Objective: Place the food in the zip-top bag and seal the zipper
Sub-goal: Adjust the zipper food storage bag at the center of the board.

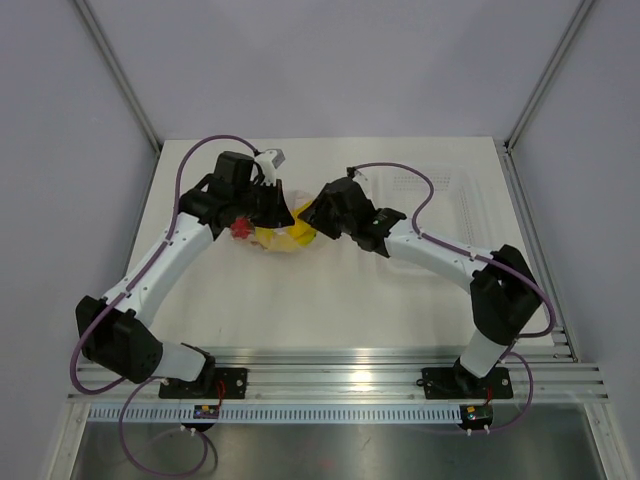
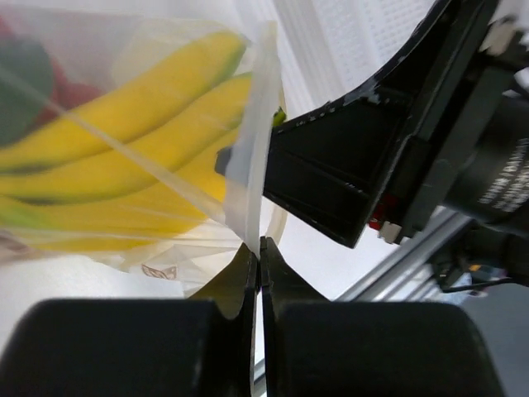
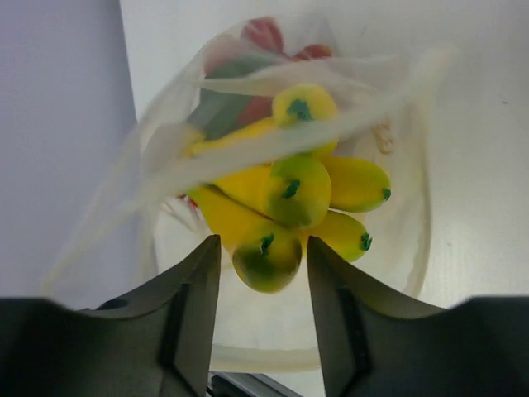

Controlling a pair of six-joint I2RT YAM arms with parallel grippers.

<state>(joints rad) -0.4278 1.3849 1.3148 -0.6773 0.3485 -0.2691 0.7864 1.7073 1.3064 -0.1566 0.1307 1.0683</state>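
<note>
The clear zip-top bag (image 1: 300,243) lies mid-table with its mouth held open. My left gripper (image 2: 259,248) is shut on the bag's rim strip, the zipper (image 2: 252,157). Inside the bag lie the yellow bananas (image 2: 124,157) and, deeper in, the red strawberries (image 3: 264,37) with green leaves. My right gripper (image 3: 263,256) is open at the bag's mouth; the banana tips (image 3: 289,198) sit just ahead of its fingers, with gaps on both sides. From above, the left gripper (image 1: 275,210) and right gripper (image 1: 312,222) meet over the bananas (image 1: 285,238), with the strawberries (image 1: 240,228) to the left.
A clear rigid tray (image 1: 470,195) lies at the back right of the white table. The right arm's black wrist (image 2: 355,174) sits close beside the left gripper. An aluminium rail (image 1: 340,365) runs along the near edge.
</note>
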